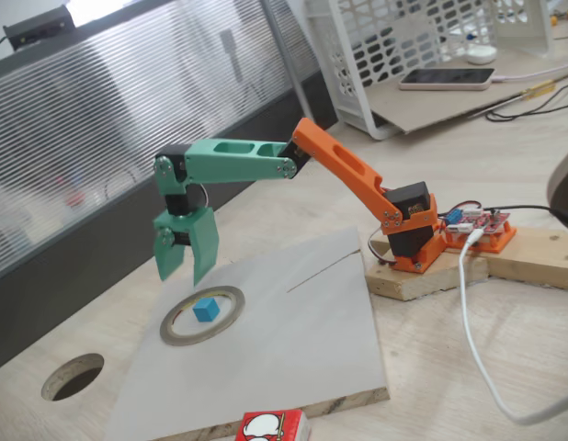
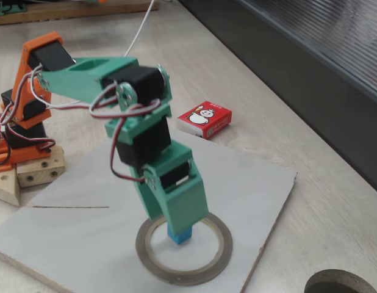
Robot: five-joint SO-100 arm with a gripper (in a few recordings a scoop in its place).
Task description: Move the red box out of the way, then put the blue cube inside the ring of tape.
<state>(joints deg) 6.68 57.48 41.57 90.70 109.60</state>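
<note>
Blue cube (image 1: 206, 309) sat inside the ring of tape (image 1: 231, 296) on the grey board (image 1: 302, 340), green fingers (image 1: 203, 246) parted and poised just above it, apparently after release; red box (image 2: 205, 119) lay on the counter (image 2: 335, 201) well beyond the ring, leaving it unobstructed.

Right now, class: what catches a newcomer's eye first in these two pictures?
The green claw hangs open above the ring of tape on the grey board, with the blue cube lying inside the ring. The red box lies flat on the wooden table, off the board and away from the ring.
</note>
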